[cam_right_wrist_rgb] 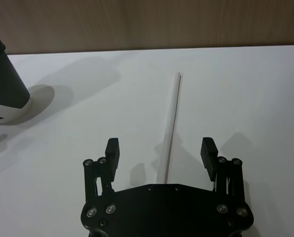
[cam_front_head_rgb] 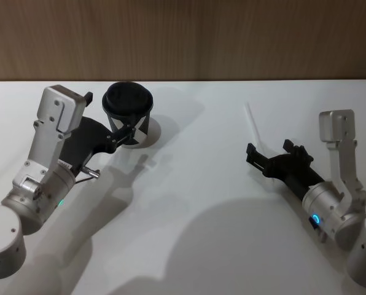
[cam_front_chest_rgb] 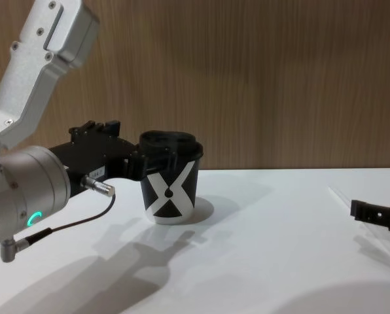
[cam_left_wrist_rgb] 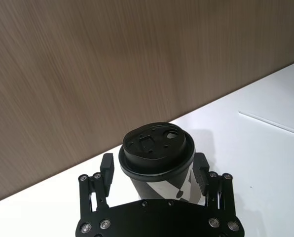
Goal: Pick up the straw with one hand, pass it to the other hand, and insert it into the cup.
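Locating the straw first: which way does it lie from the nearer end effector?

— Straight ahead of it. In the head view the straw (cam_front_head_rgb: pixel 253 123) lies flat on the white tabletop (cam_front_head_rgb: pixel 195 209) at the upper right of the frame. The right end effector (cam_front_head_rgb: pixel 268 152) sits just below it at middle right. Its wrist view shows the straw's long axis running away from the palm, the near end lying between the two jaws. They are spread wide and hold nothing. Closing there would likely pinch across the tube.

— And the other arm?

— The left end effector (cam_left_wrist_rgb: pixel 155 170) is at the upper left of the head view, well apart from the straw. Its jaws are spread, one on each side of the cup (cam_front_head_rgb: pixel 128 104), which stands upright with its domed lid on. I cannot tell whether the pads touch the cup wall.

— How many of each?

— One straw, one cup, two end effectors.
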Controlling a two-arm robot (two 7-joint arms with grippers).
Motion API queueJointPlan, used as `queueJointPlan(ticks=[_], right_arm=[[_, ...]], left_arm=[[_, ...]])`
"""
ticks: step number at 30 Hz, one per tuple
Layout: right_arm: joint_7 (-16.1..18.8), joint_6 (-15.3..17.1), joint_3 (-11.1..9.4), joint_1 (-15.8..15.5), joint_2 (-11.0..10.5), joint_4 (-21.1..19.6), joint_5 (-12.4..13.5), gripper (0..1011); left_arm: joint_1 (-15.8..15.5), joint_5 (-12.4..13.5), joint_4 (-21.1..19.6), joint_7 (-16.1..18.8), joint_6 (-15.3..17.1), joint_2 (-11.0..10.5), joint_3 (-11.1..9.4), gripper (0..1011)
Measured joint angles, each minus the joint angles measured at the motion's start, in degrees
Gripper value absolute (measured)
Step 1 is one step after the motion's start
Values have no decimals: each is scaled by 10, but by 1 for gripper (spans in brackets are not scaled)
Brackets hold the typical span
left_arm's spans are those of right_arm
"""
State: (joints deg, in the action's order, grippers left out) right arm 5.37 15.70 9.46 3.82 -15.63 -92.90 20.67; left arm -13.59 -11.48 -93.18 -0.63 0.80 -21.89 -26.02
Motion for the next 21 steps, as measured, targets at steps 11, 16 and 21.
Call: queueJointPlan(ticks=[11,16,21], right_arm=[[11,9,1,15,4,25,-2,1001],[12,12,1,19,6,30,-4,1001],[13,15,0,21,8,32,-6,1001]], left_arm=[[0,0,0,0,0,0,0,1002],[0,0,0,0,0,0,0,1002],[0,0,0,0,0,0,0,1002]])
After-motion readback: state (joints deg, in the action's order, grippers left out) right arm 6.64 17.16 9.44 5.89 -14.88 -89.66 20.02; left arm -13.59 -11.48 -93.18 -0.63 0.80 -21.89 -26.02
